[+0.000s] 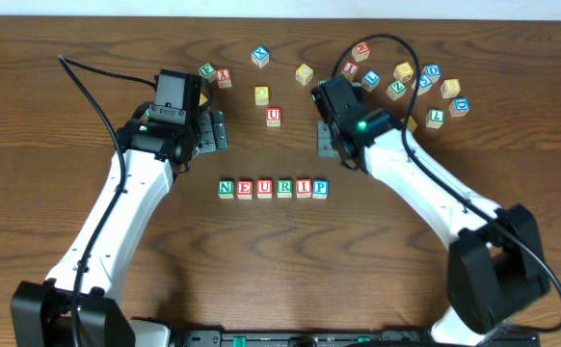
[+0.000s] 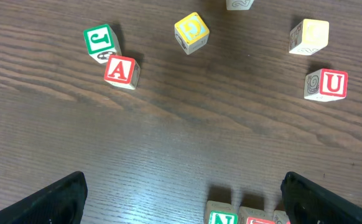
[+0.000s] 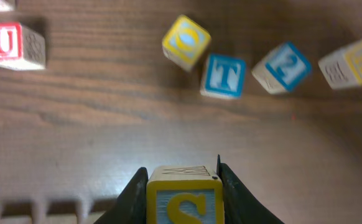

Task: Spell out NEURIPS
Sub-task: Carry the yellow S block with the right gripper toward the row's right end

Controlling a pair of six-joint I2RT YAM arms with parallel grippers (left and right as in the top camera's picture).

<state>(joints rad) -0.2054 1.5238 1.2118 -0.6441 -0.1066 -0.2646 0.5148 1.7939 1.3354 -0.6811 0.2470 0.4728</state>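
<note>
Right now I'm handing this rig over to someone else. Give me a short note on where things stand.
The right gripper is shut on the S block, held away from the row, on its far side.
The left gripper is open and holds nothing.
Done: N, E, U, R, I, P stand in the row.
Left: set the S block just right of the P block, in line, then release.
The spare blocks lie scattered beyond the row; none is needed.

light: even, fairly bright | shadows: soft, short | blur: we see blocks (image 3: 223, 75) ahead of right gripper (image 3: 182, 178) smeared, S block (image 3: 184, 204) in its grip sharper | left wrist view crisp
</note>
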